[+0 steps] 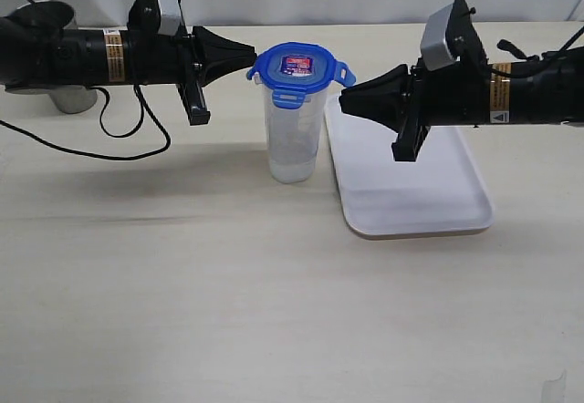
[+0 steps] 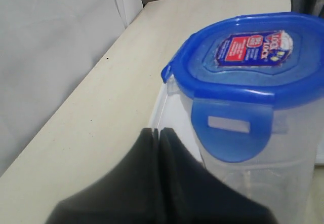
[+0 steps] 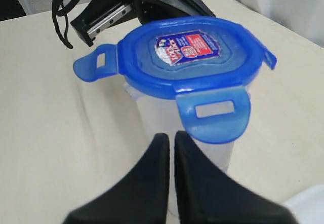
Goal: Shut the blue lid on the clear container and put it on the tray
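The clear container [image 1: 294,139] stands upright on the table just left of the tray [image 1: 411,193]. The blue lid [image 1: 299,70] sits on top of it, sticker face up, with its snap tabs sticking outward. My left gripper [image 1: 250,55] is shut with nothing in it, its tip right beside the lid's left edge. My right gripper [image 1: 346,102] is shut and empty too, a little to the right of the container and just below lid level. The left wrist view shows the lid [image 2: 248,67] and container [image 2: 263,183] close behind the left gripper [image 2: 158,131]. The lid [image 3: 190,54] lies just beyond the right gripper [image 3: 171,135].
A grey steel cup [image 1: 57,52] stands at the far left, behind the left arm. Black cables [image 1: 119,134] loop on the table below that arm. The white tray lies under the right arm, with nothing on it.
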